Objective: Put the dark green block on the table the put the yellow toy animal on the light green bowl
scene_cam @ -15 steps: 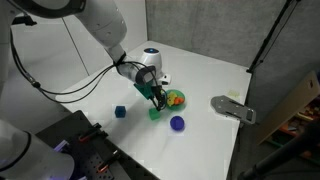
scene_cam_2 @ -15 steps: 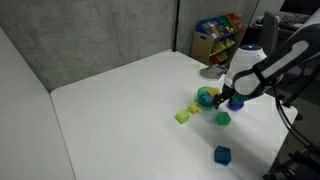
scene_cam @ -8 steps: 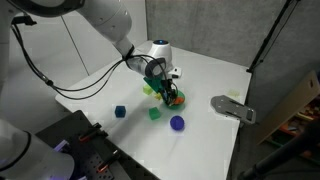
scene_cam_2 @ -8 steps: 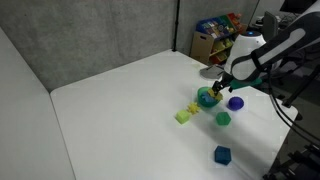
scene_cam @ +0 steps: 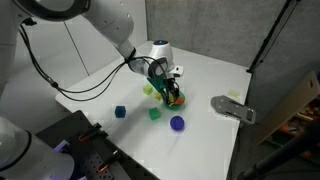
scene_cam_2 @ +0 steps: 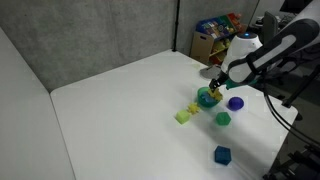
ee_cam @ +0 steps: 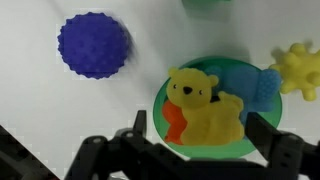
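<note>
The yellow toy animal (ee_cam: 205,108), a small bear, lies in the teal-green bowl (ee_cam: 215,152) beside an orange-red toy (ee_cam: 174,125). My gripper (ee_cam: 200,135) is open just above the bowl, one finger on each side of the bear; it shows in both exterior views (scene_cam: 171,88) (scene_cam_2: 218,85). The dark green block (scene_cam: 155,114) (scene_cam_2: 223,118) rests on the white table, apart from the gripper. The light green cube (scene_cam: 148,90) (scene_cam_2: 182,116) sits on the table a short way from the teal bowl.
A purple spiky ball (ee_cam: 94,45) (scene_cam: 177,123) lies near the teal bowl. A yellow spiky toy (ee_cam: 298,68) lies just beside that bowl. A dark blue cube (scene_cam: 119,111) (scene_cam_2: 222,154) stands farther off. A grey device (scene_cam: 232,107) sits at the table's edge.
My gripper has moved from over the dark green block to above the teal bowl. The block stays on the table.
</note>
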Controlling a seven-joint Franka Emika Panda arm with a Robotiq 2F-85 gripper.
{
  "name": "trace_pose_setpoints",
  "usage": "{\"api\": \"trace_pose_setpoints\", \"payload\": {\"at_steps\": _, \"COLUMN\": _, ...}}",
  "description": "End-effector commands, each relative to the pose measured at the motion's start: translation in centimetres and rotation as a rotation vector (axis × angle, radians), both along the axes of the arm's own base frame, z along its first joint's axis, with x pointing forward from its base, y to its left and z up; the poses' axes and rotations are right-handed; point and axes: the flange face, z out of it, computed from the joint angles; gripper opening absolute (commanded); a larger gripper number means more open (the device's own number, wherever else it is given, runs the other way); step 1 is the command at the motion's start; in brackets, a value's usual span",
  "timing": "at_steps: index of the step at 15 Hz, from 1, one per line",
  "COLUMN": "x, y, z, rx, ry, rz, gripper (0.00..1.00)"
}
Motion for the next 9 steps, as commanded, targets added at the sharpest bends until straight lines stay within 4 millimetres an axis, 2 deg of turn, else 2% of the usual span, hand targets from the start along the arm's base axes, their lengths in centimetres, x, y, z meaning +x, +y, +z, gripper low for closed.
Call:
{"api": "trace_pose_setpoints", "payload": {"at_steps": 1, "x": 0.6, "y": 0.1, "z": -0.8, "rx": -0.034, "ry": -0.038, "rz": -0.015, "gripper": 1.00}}
{"api": "trace_pose_setpoints", "payload": {"at_steps": 9, "x": 0.5, "y": 1.0, "z": -2.6, "rx": -0.050, "ry": -0.097, "rz": -0.007, "gripper": 1.00}}
